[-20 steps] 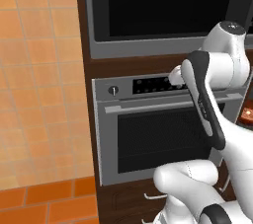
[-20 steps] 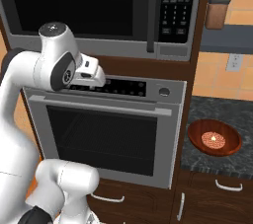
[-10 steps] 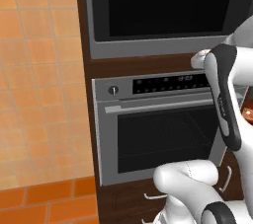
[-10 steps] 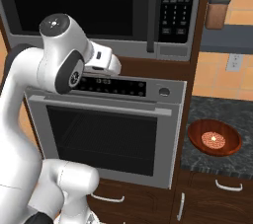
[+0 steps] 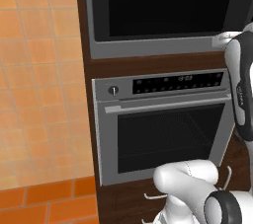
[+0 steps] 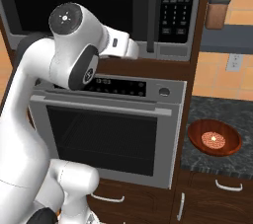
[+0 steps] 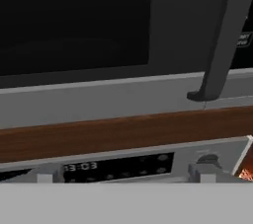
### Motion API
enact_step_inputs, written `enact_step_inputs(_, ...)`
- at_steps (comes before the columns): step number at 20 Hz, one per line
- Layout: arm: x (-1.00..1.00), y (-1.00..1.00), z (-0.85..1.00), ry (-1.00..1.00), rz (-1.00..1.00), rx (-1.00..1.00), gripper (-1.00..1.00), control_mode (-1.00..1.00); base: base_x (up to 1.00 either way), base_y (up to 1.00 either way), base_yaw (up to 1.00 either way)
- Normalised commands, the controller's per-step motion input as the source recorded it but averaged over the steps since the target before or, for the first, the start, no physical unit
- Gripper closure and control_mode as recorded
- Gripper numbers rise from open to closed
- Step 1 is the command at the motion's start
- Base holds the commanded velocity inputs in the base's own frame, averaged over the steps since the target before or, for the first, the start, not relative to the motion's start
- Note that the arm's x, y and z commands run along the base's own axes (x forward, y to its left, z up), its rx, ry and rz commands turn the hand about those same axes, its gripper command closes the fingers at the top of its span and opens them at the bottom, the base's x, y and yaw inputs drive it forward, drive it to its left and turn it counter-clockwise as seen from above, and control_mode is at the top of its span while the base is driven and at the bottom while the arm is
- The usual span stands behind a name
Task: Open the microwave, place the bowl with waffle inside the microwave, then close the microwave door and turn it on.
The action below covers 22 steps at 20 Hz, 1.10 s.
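Hand spread wide, nothing between the fingers; the two grey fingertips rise at the bottom of the hand view, well apart. Hand empty, held up in front of the cabinet column, at about the level of the wood strip that divides microwave from oven.

Straight ahead of the hand: the lower grey frame of the microwave door, shut, with its black window above. Up and to the right of the hand, the dark vertical handle runs down the door and ends in a short foot on the frame. Just below the hand, the oven's control strip with a lit clock display and a knob to the right.

From the right base view: the arm's white forearm reaches toward the microwave, just left of the handle. Keypad panel beyond the handle, to the right. Oven below the hand, door shut, horizontal bar across its top.

Bowl sits low and well to the right of the hand, on the dark speckled counter beside the oven. Waffle lies in the middle of the bowl. A brown canister stands on a shelf right of the keypad.

Left base view: orange tiled wall to the left of the cabinet.
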Motion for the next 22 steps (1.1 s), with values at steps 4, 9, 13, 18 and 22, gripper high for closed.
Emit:
enact_step_inputs(4,0.06,-0.32,0.43,0.0,0.0,0.0,-1.0,-1.0,0.0,0.0,0.0)
enact_step_inputs(9,0.03,-0.45,0.22,0.0,0.0,0.0,-1.0,-1.0,0.0,0.0,0.0)
enact_step_inputs(13,0.24,-0.54,0.02,0.0,0.0,0.0,-1.0,-1.0,0.0,0.0,0.0)
enact_step_inputs(18,0.5,-0.35,0.0,0.0,0.0,0.0,-1.0,-1.0,0.0,0.0,0.0)
enact_step_inputs(22,0.56,-0.19,-0.02,0.0,0.0,0.0,-1.0,-1.0,0.0,0.0,0.0)
